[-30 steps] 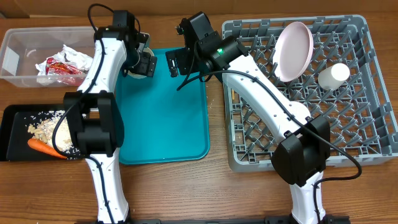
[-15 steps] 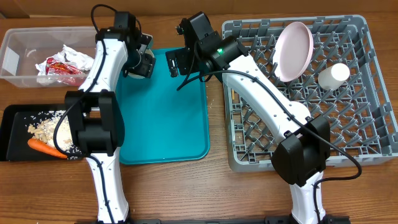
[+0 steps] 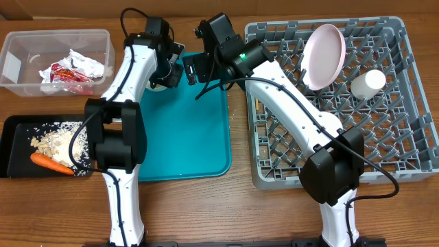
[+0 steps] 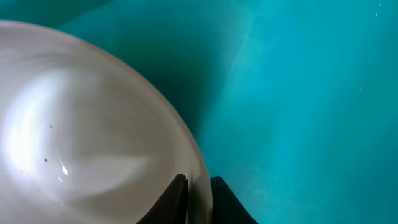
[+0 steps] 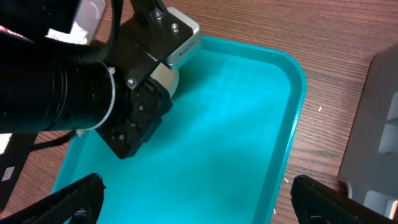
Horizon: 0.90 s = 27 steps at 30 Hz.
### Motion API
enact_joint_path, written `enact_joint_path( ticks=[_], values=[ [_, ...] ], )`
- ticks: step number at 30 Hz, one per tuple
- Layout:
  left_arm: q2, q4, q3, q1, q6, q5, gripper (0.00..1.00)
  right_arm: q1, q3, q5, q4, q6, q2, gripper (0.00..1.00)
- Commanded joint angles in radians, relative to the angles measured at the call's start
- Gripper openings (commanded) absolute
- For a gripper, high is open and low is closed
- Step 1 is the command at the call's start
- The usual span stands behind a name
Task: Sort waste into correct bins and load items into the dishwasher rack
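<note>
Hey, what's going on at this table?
Two robot arms are clearing up. The left hand is pinching the rim of a white bowl at the teal tray; the right hand hovers open beside it. A pink plate and white cup sit in the grey rack, a red wrapper in the clear tub, carrot and scraps in the black tray.

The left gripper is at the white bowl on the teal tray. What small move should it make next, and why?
Probably lift the white bowl a little, straight up off the teal tray. In the left wrist view the left gripper has one finger inside the rim and one outside, apparently pinching it, and the bowl sits on the tray. The dishwasher rack comes after.
</note>
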Motion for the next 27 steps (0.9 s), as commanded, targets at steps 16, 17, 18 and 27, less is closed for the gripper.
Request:
enact_joint_path(
  ticks=[16, 17, 18, 27],
  values=[
    [0.001, -0.055, 0.039, -0.042, -0.219, 0.124, 0.62, -0.004, 0.032, 0.005, 0.003, 0.001, -0.045, 1.0],
    [-0.001, -0.058, 0.053, -0.039, -0.232, 0.108, 1.0, -0.004, 0.032, 0.005, 0.003, 0.002, -0.045, 1.0],
    [-0.001, -0.061, 0.068, -0.035, -0.245, 0.092, 1.0, -0.004, 0.032, 0.005, 0.003, 0.001, -0.045, 1.0],
    [-0.001, -0.182, 0.305, 0.02, -0.309, 0.055, 1.0, -0.004, 0.032, 0.005, 0.003, 0.001, -0.045, 1.0]
  ],
)
